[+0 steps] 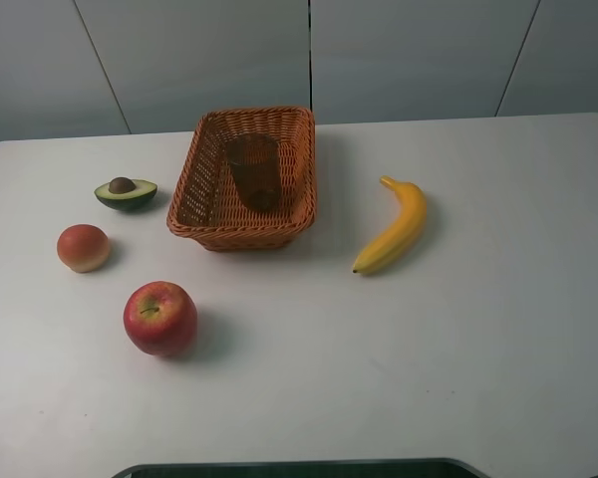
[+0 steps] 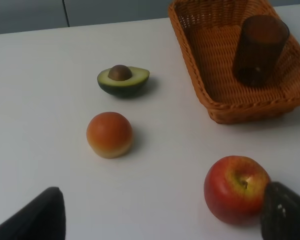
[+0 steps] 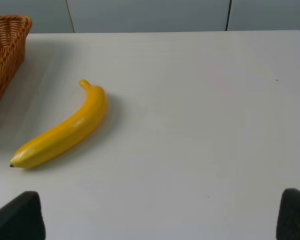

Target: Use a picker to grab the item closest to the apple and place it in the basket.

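Note:
A red apple point(image 1: 159, 318) point(image 2: 236, 188) sits on the white table at the front left. The thing nearest it is a round orange-red peach point(image 1: 83, 247) point(image 2: 109, 134), a little further back and to the left. The woven orange basket point(image 1: 191, 179) point(image 2: 182, 35) stands at the back centre. In the left wrist view my left gripper point(image 2: 160, 220) is open above the table, one fingertip point(image 2: 285, 212) close beside the apple. Over bare table near the banana, my right gripper point(image 3: 155, 220) is open and holds nothing. Neither gripper shows in the exterior high view.
A dark brown cup point(image 1: 253, 171) point(image 2: 260, 47) stands inside the basket. Left of the basket lies a halved avocado point(image 1: 126, 192) point(image 2: 123, 80). A yellow banana point(image 1: 394, 227) point(image 3: 62, 130) lies to its right. A dark edge point(image 1: 299, 468) runs along the table's front.

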`<control>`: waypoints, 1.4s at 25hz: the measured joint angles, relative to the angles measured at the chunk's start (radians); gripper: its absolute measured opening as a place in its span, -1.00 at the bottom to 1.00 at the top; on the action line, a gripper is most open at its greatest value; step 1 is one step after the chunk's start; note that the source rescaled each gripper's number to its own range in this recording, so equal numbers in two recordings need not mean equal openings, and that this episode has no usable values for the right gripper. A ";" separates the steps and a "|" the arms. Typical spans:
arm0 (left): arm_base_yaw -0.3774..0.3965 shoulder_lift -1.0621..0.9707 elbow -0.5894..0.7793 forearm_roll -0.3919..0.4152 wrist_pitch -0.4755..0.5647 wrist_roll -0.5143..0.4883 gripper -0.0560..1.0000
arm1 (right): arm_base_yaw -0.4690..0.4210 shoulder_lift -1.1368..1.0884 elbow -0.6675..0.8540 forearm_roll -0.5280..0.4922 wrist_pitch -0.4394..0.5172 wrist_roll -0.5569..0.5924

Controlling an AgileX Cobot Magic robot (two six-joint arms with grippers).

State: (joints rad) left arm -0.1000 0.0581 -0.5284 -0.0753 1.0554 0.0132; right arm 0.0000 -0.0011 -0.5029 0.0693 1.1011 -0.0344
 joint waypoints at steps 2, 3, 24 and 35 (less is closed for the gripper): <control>0.000 -0.035 0.012 0.000 0.015 0.000 1.00 | 0.000 0.000 0.000 0.000 0.000 0.000; 0.000 -0.046 0.014 0.000 0.020 0.000 1.00 | 0.000 0.000 0.000 0.000 0.000 0.000; 0.000 -0.058 0.016 0.000 0.026 -0.004 1.00 | 0.000 0.000 0.000 0.000 0.000 0.000; 0.000 -0.058 0.016 0.018 0.026 0.000 1.00 | 0.000 0.000 0.000 0.000 0.000 0.002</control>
State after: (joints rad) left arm -0.1000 0.0000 -0.5124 -0.0577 1.0813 0.0132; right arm 0.0000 -0.0011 -0.5029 0.0693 1.1011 -0.0326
